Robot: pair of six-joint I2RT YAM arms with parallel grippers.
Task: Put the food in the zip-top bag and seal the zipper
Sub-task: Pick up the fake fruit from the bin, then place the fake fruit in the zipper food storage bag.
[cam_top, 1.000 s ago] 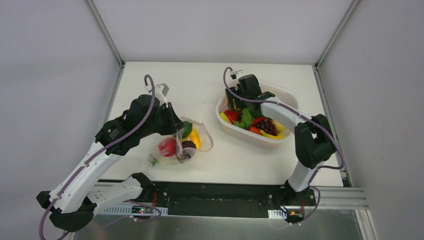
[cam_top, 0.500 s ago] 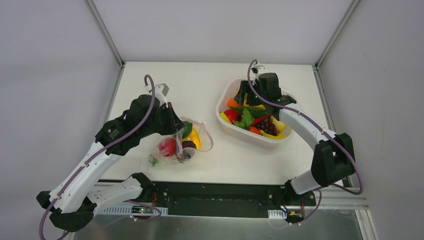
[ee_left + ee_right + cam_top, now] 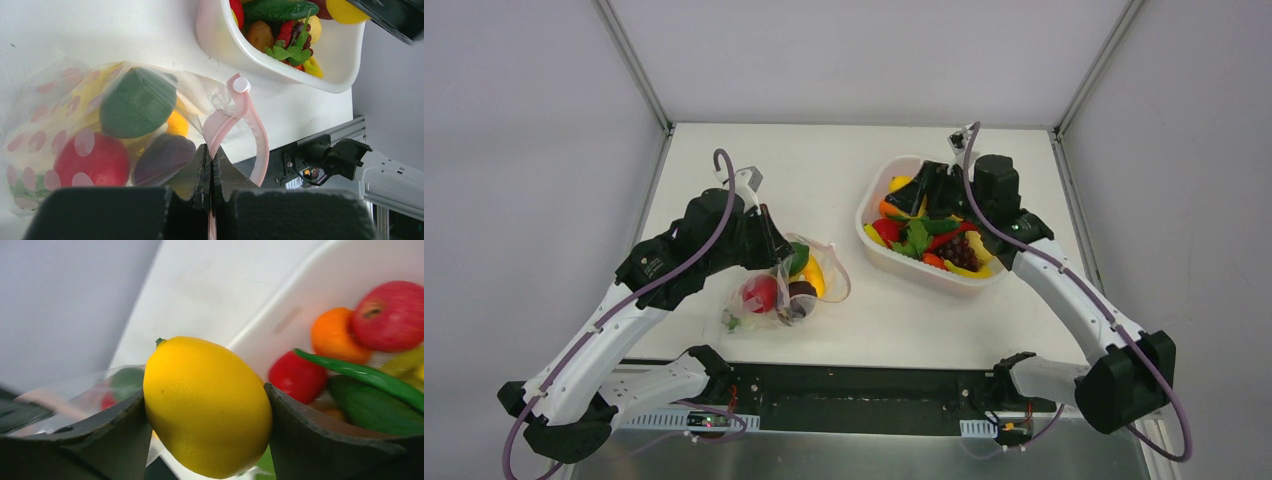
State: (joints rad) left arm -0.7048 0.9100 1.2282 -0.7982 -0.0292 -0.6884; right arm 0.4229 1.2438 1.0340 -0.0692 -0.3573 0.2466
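In the top view the left gripper sits at the mouth of the zip-top bag, which lies on the table with several pieces of food already inside, while the right gripper hangs over the left end of the white basket with a yellow lemon between its fingers. The step in hand looks like carrying that lemon across to the bag, so it should rise above the basket's rim before travelling left. The bare table between basket and bag gives free room, and the left arm is the main thing to steer around. The left wrist view shows the left fingers pressed together on the pink zipper, pinching one lip so that the mouth gapes toward the basket. That lip should be kept raised and taut, and the lemon aimed inside the pink loop rather than onto it. In the right wrist view the lemon fills the span between the right fingers, clamped firmly on both sides, with the bag's opening visible low on the left. A low release just past the lip would probably stop it rolling out.
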